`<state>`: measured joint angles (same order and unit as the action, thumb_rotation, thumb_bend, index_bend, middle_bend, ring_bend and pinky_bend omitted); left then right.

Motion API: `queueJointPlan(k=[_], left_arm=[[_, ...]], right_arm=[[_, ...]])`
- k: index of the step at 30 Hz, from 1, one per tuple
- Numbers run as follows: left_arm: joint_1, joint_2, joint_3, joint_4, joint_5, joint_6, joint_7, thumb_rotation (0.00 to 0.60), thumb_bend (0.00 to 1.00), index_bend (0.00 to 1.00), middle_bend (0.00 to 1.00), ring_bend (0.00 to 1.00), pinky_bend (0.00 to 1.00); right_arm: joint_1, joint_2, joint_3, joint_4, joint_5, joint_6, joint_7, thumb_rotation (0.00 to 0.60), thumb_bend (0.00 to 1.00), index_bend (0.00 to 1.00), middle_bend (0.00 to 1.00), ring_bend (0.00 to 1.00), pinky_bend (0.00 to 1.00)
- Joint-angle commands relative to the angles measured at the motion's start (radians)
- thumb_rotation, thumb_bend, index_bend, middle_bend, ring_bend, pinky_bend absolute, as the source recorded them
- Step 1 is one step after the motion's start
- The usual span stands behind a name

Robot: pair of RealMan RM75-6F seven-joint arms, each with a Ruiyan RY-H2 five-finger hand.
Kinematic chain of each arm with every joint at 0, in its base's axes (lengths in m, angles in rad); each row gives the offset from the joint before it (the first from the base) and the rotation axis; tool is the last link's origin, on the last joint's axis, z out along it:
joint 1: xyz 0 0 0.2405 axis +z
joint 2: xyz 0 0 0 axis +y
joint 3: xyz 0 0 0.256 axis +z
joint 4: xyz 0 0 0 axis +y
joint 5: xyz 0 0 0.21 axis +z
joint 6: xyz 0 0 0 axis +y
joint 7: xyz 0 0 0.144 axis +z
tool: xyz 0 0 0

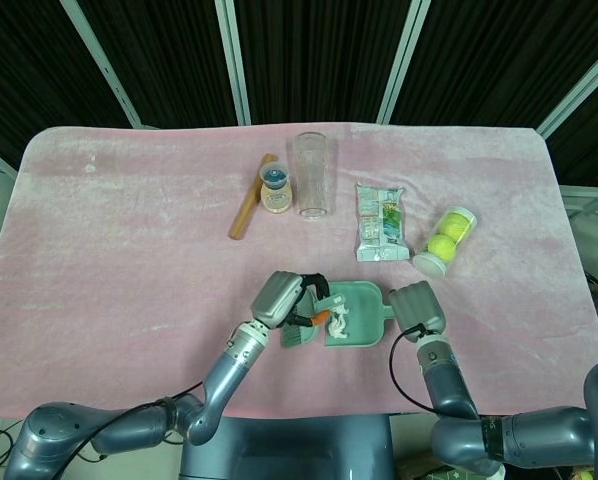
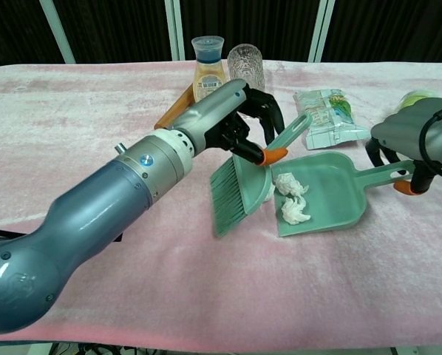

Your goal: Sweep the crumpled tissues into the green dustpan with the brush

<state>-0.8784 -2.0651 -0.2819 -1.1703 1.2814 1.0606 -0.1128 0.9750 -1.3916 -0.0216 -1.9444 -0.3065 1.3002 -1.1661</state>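
Observation:
My left hand (image 2: 239, 118) (image 1: 282, 297) grips the green brush (image 2: 243, 186) by its handle, and the bristles hang just left of the dustpan's open mouth. The green dustpan (image 2: 338, 203) (image 1: 362, 300) lies flat on the pink cloth with two crumpled white tissues (image 2: 290, 197) (image 1: 339, 322) inside it near the mouth. My right hand (image 2: 413, 137) (image 1: 415, 304) holds the dustpan's handle at the right. A loose tissue shows on the cloth between the brush and the pan.
Behind the pan lie a snack packet (image 2: 327, 117), a clear glass (image 2: 245, 61), a small capped bottle (image 2: 208, 58) and a wooden stick (image 1: 250, 209). A tube of tennis balls (image 1: 445, 239) lies at the right in the head view.

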Motion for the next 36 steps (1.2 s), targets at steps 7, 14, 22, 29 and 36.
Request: queueJointPlan(k=[7, 14, 22, 29, 36], left_arm=[[-0.052, -0.113, -0.034, 0.115, 0.016, -0.016, -0.032, 0.600, 0.36, 0.62, 0.67, 0.89, 1.00], [-0.122, -0.190, -0.084, 0.203, 0.045, -0.018, -0.061, 0.600, 0.36, 0.62, 0.67, 0.89, 1.00], [-0.226, -0.204, -0.124, 0.223, 0.000, -0.010, -0.078, 0.600, 0.36, 0.62, 0.67, 0.89, 1.00], [-0.236, -0.203, -0.115, 0.233, -0.015, 0.036, -0.086, 0.600, 0.36, 0.62, 0.67, 0.89, 1.00], [-0.189, -0.138, -0.098, 0.194, 0.006, 0.043, -0.102, 0.600, 0.36, 0.62, 0.67, 0.89, 1.00]], right_arm=[[0.000, -0.011, 0.008, 0.005, 0.003, -0.003, 0.004, 0.600, 0.45, 0.61, 0.57, 0.65, 0.79], [-0.003, -0.017, 0.010, 0.018, 0.007, -0.008, 0.012, 0.600, 0.45, 0.61, 0.57, 0.65, 0.79], [-0.006, -0.017, 0.012, 0.026, 0.005, -0.012, 0.019, 0.600, 0.45, 0.61, 0.57, 0.65, 0.79], [-0.012, -0.010, 0.017, 0.032, 0.004, -0.014, 0.033, 0.600, 0.45, 0.61, 0.57, 0.65, 0.79], [-0.013, -0.020, 0.017, 0.036, 0.008, -0.012, 0.029, 0.600, 0.45, 0.61, 0.57, 0.65, 0.79]])
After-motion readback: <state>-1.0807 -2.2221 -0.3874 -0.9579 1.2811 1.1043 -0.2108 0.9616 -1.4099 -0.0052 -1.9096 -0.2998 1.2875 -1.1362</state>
